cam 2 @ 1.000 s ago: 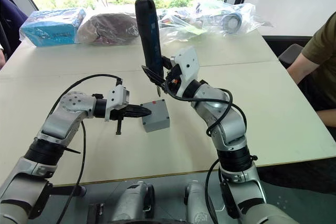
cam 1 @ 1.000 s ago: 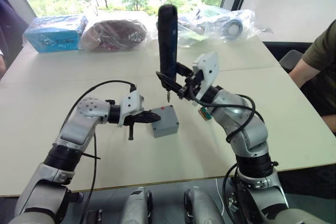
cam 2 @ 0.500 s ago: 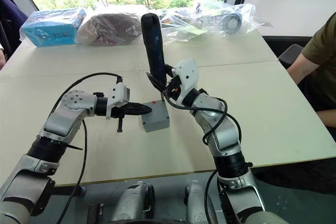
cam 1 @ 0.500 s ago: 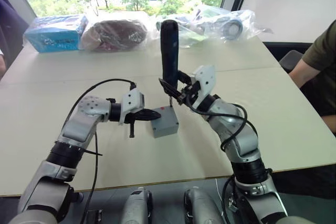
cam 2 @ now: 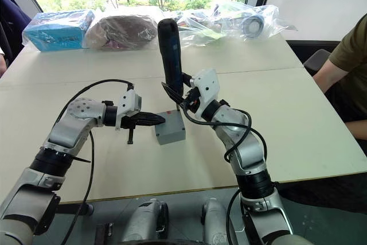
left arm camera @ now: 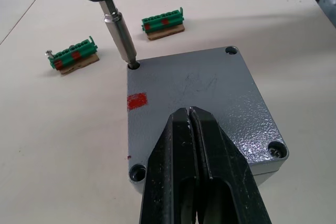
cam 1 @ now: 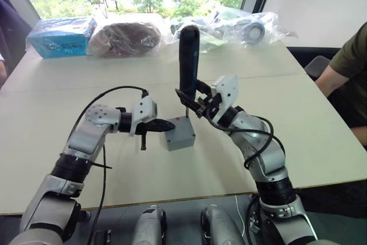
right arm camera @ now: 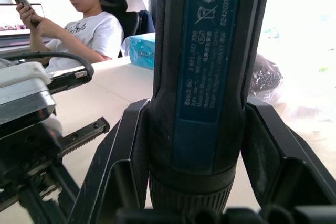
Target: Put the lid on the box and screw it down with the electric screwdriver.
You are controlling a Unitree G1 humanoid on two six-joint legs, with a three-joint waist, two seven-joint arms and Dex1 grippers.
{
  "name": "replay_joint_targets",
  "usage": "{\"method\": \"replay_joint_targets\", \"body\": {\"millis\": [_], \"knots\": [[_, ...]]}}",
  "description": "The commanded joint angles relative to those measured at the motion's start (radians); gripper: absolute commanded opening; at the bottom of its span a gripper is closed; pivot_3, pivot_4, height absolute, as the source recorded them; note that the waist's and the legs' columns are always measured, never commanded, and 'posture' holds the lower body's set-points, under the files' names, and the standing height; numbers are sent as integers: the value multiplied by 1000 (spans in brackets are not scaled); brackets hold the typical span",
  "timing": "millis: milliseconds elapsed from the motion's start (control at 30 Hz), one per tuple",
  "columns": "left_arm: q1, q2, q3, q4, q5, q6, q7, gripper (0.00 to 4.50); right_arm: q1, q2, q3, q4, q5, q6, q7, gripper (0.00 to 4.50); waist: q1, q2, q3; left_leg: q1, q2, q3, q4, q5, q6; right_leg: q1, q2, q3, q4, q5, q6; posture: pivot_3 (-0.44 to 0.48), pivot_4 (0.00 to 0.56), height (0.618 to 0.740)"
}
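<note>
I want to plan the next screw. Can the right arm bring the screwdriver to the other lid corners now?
Probably yes for most. The screwdriver sits in one corner hole of the lid; the other corners lie uncovered. The shut left gripper presses mid-lid and may crowd the near ones.

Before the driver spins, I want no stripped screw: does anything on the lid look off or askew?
Nothing looks damaged. The lid sits square on the box, pressed by the shut left gripper. The electric screwdriver, held by the right gripper, has its bit in one corner hole, leaning slightly. A red mark sits near that edge.
</note>
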Motion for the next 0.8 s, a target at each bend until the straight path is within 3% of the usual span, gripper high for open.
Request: {"method": "replay_joint_targets", "body": {"millis": [33,433,800], "knots": [[12,6,-21,21,35,4,-3,0,39,-24,37,19,-2,71,19,1879,0,-1,-2,1,0,0,0,0,0,1,0,0,0,0,0,0,150,740],[21,4,-26,19,50,1,-8,0,64,-82,117,55,-74,226,0,1879,-1,-3,-25,15,1,-3,-3,-1,1,14,0,0,-2,-4,-5,0,150,740],[29,-4,-26,20,69,-8,-13,0,61,-53,72,49,3,357,-18,1879,1,-7,-46,29,3,-3,-12,-2,2,26,-3,0,-8,-9,-10,0,150,740]]}}
